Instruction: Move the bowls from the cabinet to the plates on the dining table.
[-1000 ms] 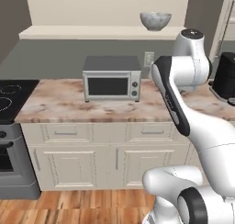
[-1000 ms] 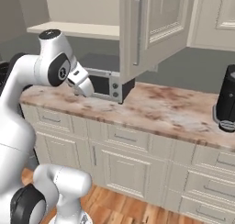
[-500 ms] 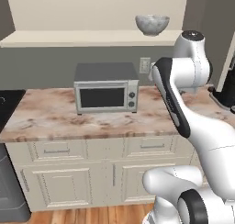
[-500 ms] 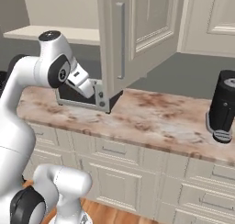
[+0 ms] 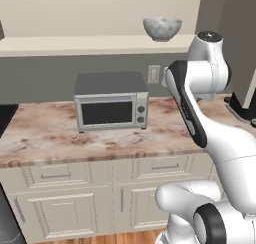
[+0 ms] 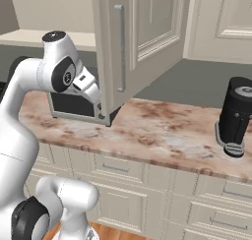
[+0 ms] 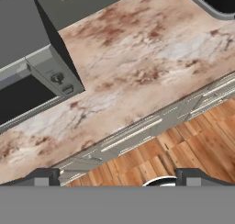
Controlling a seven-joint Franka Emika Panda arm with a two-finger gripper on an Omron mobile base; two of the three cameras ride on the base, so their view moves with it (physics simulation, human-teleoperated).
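Pincer (image 7: 117, 175) spread, empty, aimed down at table (image 7: 137, 76). Bowl (image 5: 162, 28) sat high on shelf (image 5: 90, 44) (door (image 6: 133, 42) ajar): raise wrist, approach rim level, clear microwave (image 5: 111, 100).

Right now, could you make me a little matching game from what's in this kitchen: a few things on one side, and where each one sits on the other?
Things:
1. bowl
2. microwave
3. dark coffee machine
4. cabinet door

Places or states:
A. swung open above the counter
B. on the marble counter, below the shelf
C. up on the cream shelf
D. on the counter far right, under the closed cabinets

Right pairs: 1-C, 2-B, 3-D, 4-A
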